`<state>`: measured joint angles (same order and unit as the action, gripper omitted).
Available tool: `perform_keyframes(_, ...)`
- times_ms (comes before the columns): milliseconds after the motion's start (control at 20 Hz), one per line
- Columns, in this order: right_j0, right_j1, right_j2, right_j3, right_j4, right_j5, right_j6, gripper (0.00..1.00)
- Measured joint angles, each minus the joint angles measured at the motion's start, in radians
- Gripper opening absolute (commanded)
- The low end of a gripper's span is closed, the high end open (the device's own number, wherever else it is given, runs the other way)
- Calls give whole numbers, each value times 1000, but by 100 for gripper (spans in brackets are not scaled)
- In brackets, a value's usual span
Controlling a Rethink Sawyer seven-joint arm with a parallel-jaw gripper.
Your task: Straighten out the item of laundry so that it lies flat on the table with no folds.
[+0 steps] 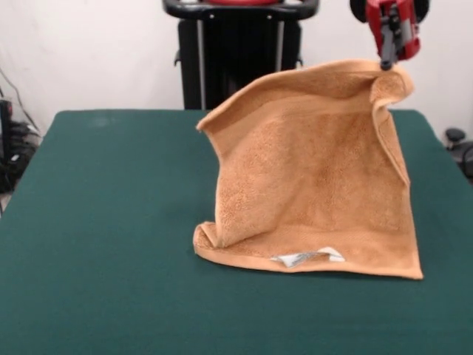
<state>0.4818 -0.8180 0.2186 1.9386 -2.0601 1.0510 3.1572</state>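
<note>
- The orange-tan towel (310, 177) hangs lifted by its upper right corner, the rest draping down to the desk (96, 244) in a broad, slanting sheet.
- The red gripper (387, 65) comes in from the top edge and is closed on that raised corner, its dark tip pinching the cloth where the hem bunches.
- The towel's top hem runs from the held corner down and left to a free corner that stands up in the air, curled over along its edge.
- The lower hem rests on the desk near the front, right of centre; its left end is folded under into a small roll, its right end comes to a flat point.
- A small white care tag (307, 257) lies at the lower hem, partly twisted.
- Nothing else lies on the dark green felt-like top around the towel.
- Behind the desk stands a black pedestal (240, 52) before a plain white wall (81, 52).
- Dark cables and equipment (13, 144) show at the left edge; a dark object (460, 144) at the right edge is too small to make out.
</note>
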Motion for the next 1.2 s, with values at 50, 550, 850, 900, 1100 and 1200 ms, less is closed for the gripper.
perform_keyframes(50, 2, 4, 0, 0, 0, 0, 12, 0)
perform_keyframes(550, 30, 43, 0, 0, -4, 41, 147, 0)
perform_keyframes(850, 69, 62, 0, 0, -24, 106, 203, 0)
perform_keyframes(900, 72, 62, 0, 1, -27, 113, 208, 0)
perform_keyframes(1100, 96, 65, 0, 2, -35, 163, 232, 0)
perform_keyframes(1200, 110, 65, 0, 2, -36, 194, 254, 0)
